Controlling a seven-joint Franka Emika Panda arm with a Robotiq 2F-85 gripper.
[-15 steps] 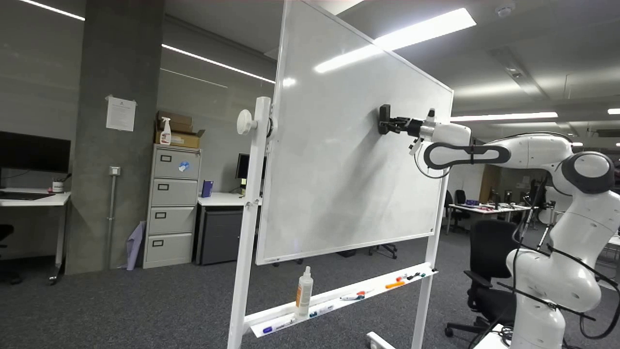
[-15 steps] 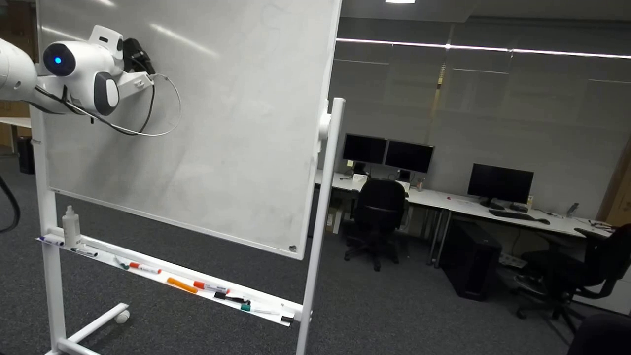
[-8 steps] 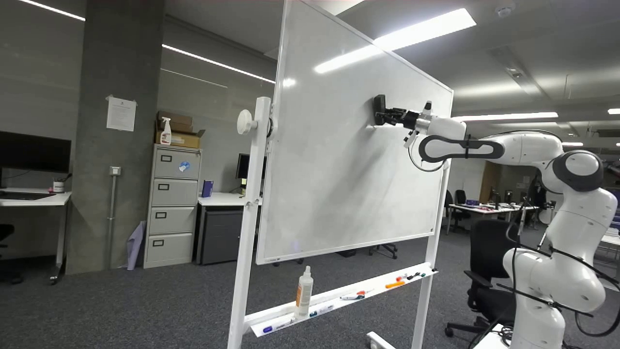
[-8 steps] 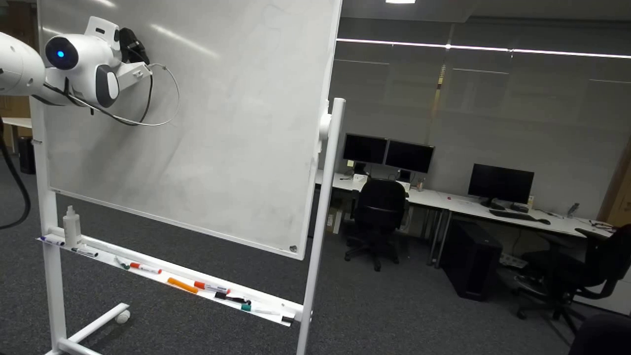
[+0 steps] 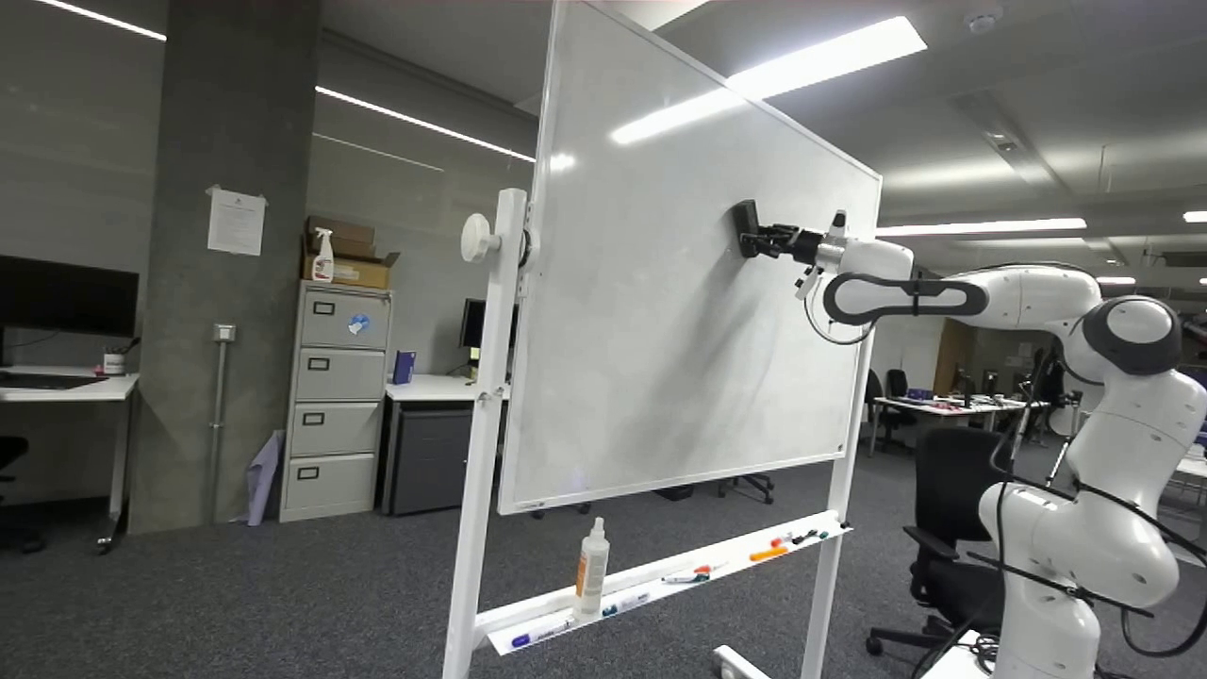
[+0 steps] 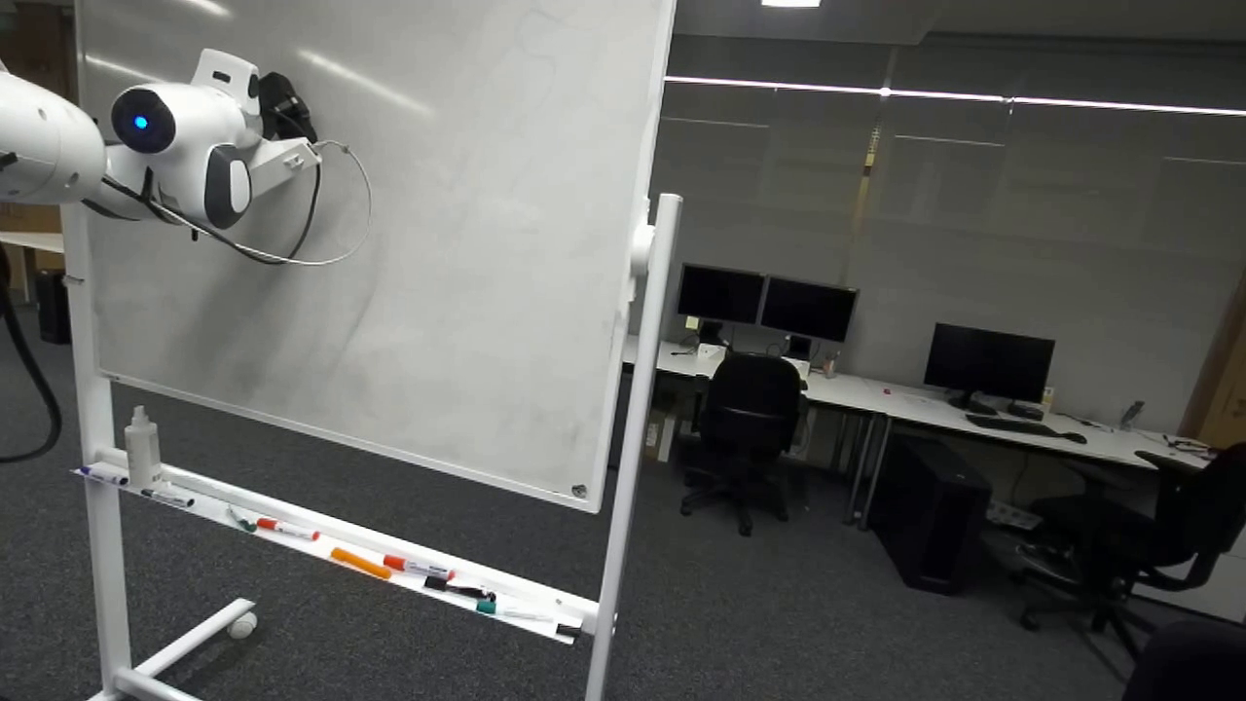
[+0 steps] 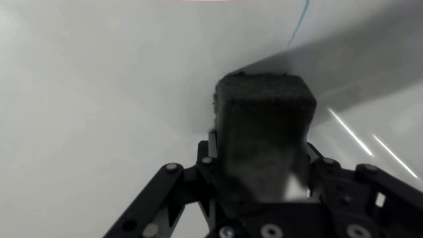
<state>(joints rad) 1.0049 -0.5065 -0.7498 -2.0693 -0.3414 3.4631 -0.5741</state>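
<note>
A black block-shaped eraser [image 7: 264,94] with a fuzzy, felt-like edge is pinched between the fingers of my gripper [image 7: 261,145]; the middle of the wrist view is blurred and dark. Its face lies against the whiteboard [image 5: 641,330], or very close to it. In an exterior view the eraser [image 5: 746,229] leans slightly, with the gripper [image 5: 762,241] behind it. Elsewhere the wrist housing partly covers the dark eraser [image 6: 289,102]. A thin teal line [image 7: 299,23] shows on the board above and right of the eraser in the wrist view.
Below the board runs a white tray [image 5: 660,568] bearing a spray bottle [image 5: 591,571], an orange marker [image 5: 768,554] and several other pens. A loose cable [image 6: 365,214] hangs from the wrist. A black office chair [image 5: 957,509] stands beside the arm's base.
The gripper and eraser first rose on the board, then came back down. Compared with a second ago, the wrist sits a little farther right in an exterior view. The grip is unchanged.
</note>
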